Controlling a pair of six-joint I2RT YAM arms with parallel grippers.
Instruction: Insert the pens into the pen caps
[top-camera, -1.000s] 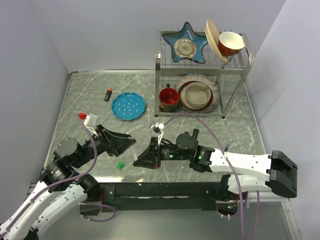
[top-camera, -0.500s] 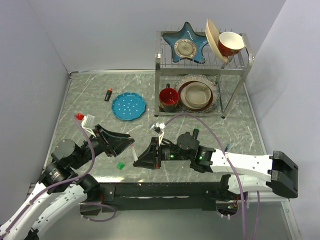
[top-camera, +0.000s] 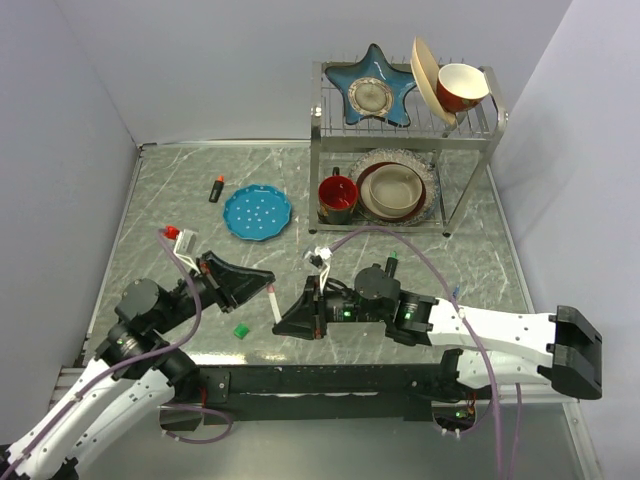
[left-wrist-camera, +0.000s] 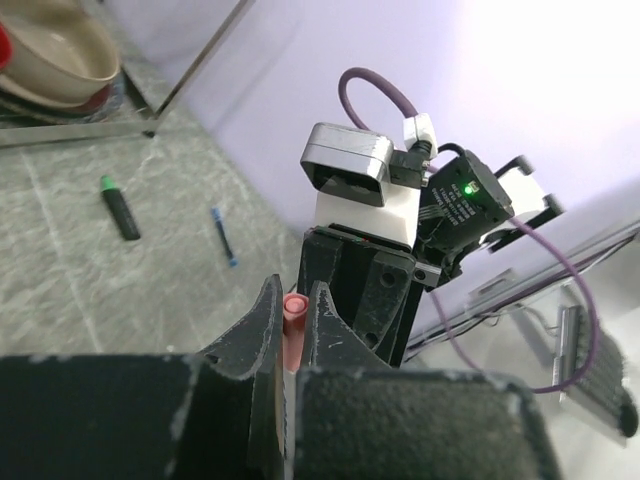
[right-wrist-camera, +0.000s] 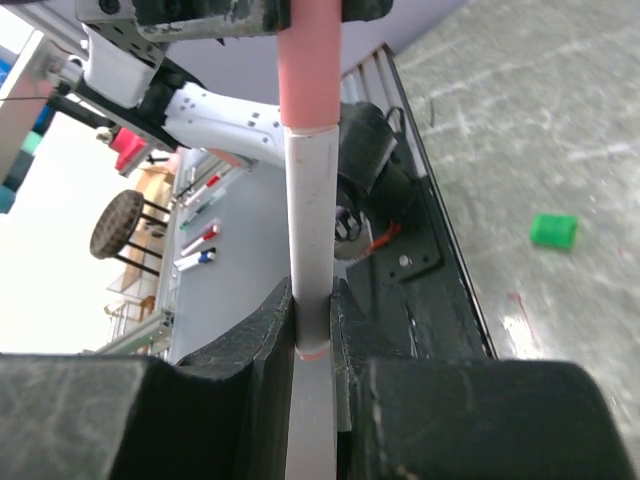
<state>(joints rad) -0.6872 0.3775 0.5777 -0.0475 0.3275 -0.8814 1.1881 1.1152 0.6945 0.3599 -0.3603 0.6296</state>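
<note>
I take the blue plate (top-camera: 258, 212) as my mark. On its near side, toward my bases, my two grippers meet tip to tip over the table (top-camera: 170, 200). My left gripper (top-camera: 266, 280) is clamped on the pink-red cap (left-wrist-camera: 294, 304). My right gripper (right-wrist-camera: 310, 300) is clamped on the white pen (right-wrist-camera: 312, 210), and the cap sits at the pen's far end, in one line with it.

Bare marble lies between the plate and my fingers, and more runs from the plate's left to the side wall. The dish rack (top-camera: 400, 150) closes off the plate's right. The green cap (top-camera: 240, 330) lies nearer than the plate, just beside my left gripper and close to the table's near edge. An orange-capped marker (top-camera: 216, 188) lies just left of the plate. A green-capped marker (top-camera: 392, 262) and the blue pen (top-camera: 455, 293) lie right of the plate and nearer to me.

A second ago my left fingers stood apart; now they have shifted rightward and closed on the cap. My right grip is unchanged.
</note>
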